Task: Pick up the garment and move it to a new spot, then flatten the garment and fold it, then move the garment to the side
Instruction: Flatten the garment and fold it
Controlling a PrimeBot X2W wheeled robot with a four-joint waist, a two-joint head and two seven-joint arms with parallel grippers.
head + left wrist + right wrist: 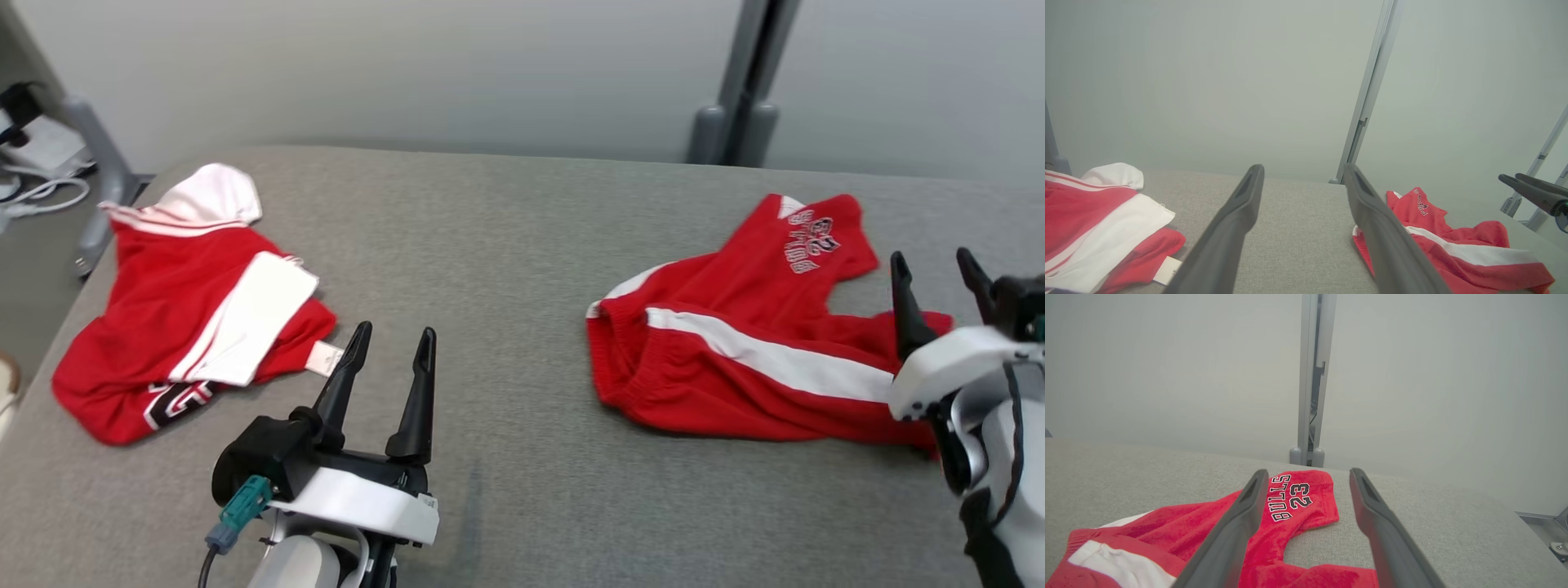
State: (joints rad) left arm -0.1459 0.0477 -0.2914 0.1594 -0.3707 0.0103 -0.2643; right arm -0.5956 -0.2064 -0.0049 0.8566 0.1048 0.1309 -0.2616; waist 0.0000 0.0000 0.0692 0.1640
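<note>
red shorts (735, 351) lie right; another red garment (163, 327) well apart, left.

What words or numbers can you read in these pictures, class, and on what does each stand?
"BULLS": on a leg of the red shorts, right wrist view.
"23": beside it on the same leg.
Unreadable: black-and-white lettering on the red and white garment, partly hidden.
Unreadable: its white tag, too small.

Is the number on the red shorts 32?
No, the red shorts read BULLS 23 in the right wrist view.
</note>
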